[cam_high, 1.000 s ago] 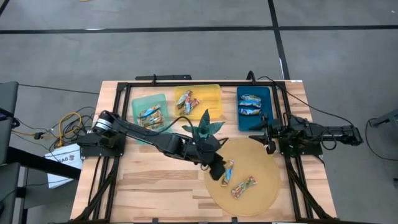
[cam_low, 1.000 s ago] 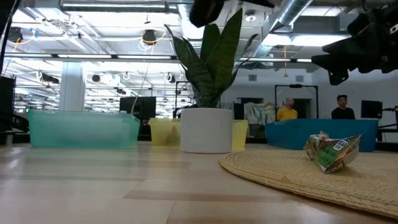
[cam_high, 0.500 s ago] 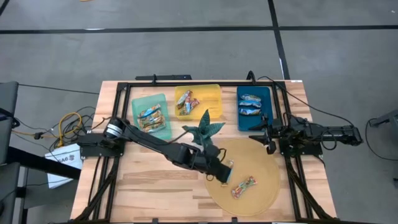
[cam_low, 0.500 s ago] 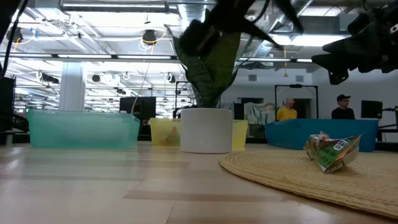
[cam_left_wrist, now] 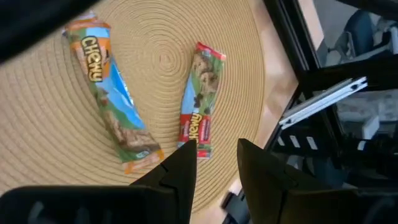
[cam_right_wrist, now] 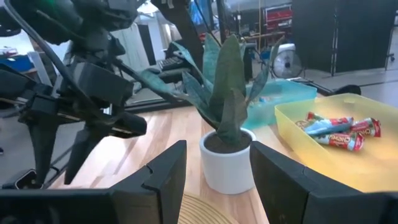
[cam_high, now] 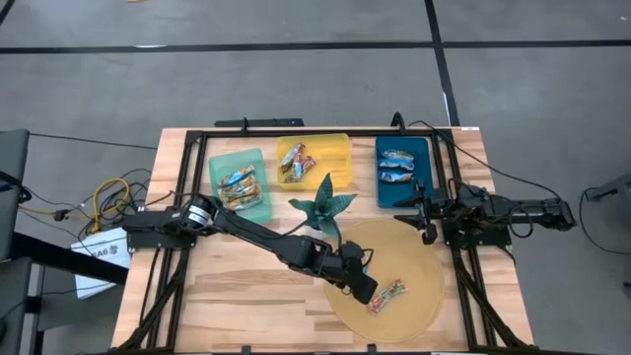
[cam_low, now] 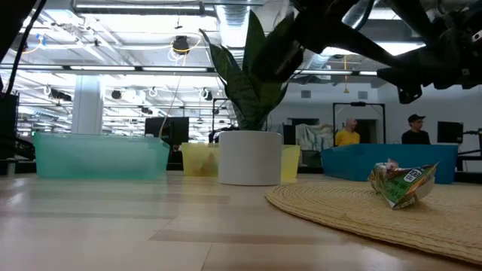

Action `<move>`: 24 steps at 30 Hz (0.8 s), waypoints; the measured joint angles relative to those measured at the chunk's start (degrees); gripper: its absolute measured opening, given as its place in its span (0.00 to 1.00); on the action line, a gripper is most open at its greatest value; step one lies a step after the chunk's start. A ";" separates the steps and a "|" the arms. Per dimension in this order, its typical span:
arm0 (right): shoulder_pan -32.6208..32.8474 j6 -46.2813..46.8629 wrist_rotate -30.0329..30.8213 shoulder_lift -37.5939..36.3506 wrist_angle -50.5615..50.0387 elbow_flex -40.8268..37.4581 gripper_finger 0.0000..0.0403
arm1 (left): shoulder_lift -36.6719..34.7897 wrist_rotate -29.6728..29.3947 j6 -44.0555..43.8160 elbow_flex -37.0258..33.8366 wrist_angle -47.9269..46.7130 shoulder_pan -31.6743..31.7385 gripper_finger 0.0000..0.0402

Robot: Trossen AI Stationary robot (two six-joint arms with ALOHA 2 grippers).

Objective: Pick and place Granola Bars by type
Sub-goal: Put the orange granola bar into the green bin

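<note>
Here, the left gripper [cam_high: 372, 293] hovers low over the round woven straw mat [cam_high: 419, 261] on the wooden tabletop [cam_high: 237, 286], above two wrapped granola bars: one red-ended [cam_left_wrist: 200, 102], one orange and blue [cam_left_wrist: 111, 102]. Its fingers [cam_left_wrist: 180, 171] stand partly open, holding and touching nothing. The likely risk is closing on the red-ended bar's tip, so it slips or skids across the mat. The right gripper [cam_high: 422, 219] waits open beside the blue plastic bin [cam_high: 402, 170], fingers empty.
</note>
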 joint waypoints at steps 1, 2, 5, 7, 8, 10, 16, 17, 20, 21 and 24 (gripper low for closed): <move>0.00 -0.02 0.00 0.01 -0.02 0.00 0.42 | 0.00 -0.65 0.00 -0.01 -0.32 -0.05 0.27; -0.02 -0.01 0.03 0.09 -0.04 0.00 0.42 | 0.00 -1.34 0.01 -0.02 -1.06 -0.12 0.28; -0.01 0.00 0.03 0.06 -0.07 0.00 0.42 | 0.00 -2.19 0.21 -0.08 -3.76 -0.06 0.31; -0.02 0.00 0.02 0.04 -0.04 0.00 0.42 | 0.00 -2.19 0.35 -0.09 -4.69 0.01 0.36; 0.00 0.00 0.02 0.06 -0.06 0.00 0.42 | 0.14 -2.25 0.44 -0.09 -4.86 0.01 0.38; -0.02 0.00 0.04 0.04 -0.09 0.00 0.42 | 0.95 -2.20 0.44 -0.09 -4.04 -0.03 0.44; 0.00 -0.02 0.02 0.04 -0.02 0.00 0.42 | 3.11 0.60 0.57 -0.17 -2.65 -0.08 0.60; -0.02 0.00 0.06 0.04 -0.12 0.00 0.42 | 3.56 -0.19 0.69 0.00 -1.93 -0.08 0.62; 0.00 -0.02 0.02 0.21 -0.06 0.00 0.42 | 4.11 -2.52 0.74 -0.19 -5.20 -0.08 0.66; -0.01 -0.02 0.06 0.30 -0.14 0.00 0.42 | 4.70 -2.81 0.73 -0.18 -4.57 -0.04 0.66; 0.00 -0.02 0.02 0.47 0.01 0.00 0.42 | 5.77 -2.16 0.78 -0.11 -4.65 -0.01 0.67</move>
